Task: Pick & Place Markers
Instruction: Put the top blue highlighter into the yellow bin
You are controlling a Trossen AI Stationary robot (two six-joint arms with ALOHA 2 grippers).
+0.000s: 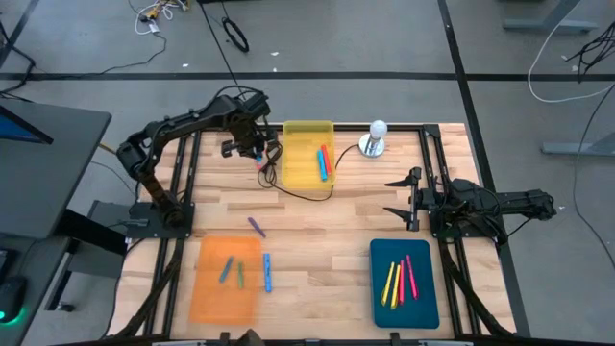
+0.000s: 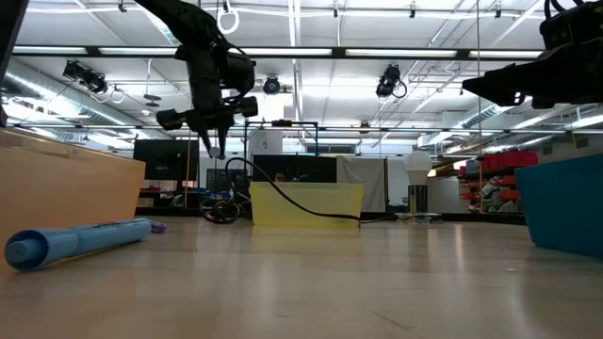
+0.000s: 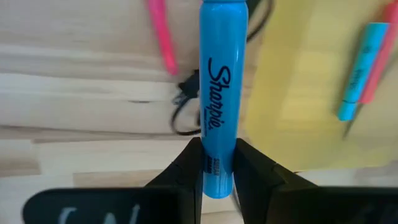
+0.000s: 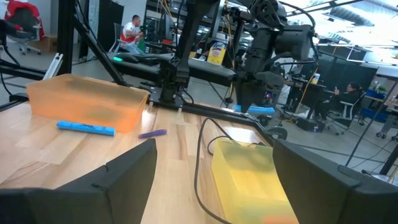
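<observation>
My left gripper (image 1: 252, 146) (image 3: 217, 152) hangs above the table just left of the yellow tray (image 1: 293, 165) and is shut on a blue marker (image 3: 219, 81). One pink marker (image 3: 161, 37) lies on the wood below it, beside a black cable (image 1: 306, 195). A blue and a pink marker (image 1: 323, 161) lie in the yellow tray. A purple marker (image 1: 256, 226) rests on the table, and another blue marker (image 1: 267, 272) lies at the orange tray's (image 1: 207, 293) right edge. My right gripper (image 1: 389, 196) waits open at the right, touching nothing. My left gripper pinches the blue marker by its near end (image 3: 217, 171) between its two fingers (image 3: 186, 165). The marker runs crosswise to the fingers and sticks out to one side. It is lifted clear of the table, over the strip of wood beside the yellow tray's left wall.
The orange tray holds a blue and a green marker (image 1: 233, 271). The teal tray (image 1: 428, 288) at the near right holds yellow and pink markers (image 1: 400, 279). A white-topped stand (image 1: 375, 139) sits right of the yellow tray. Bare wood lies between the trays.
</observation>
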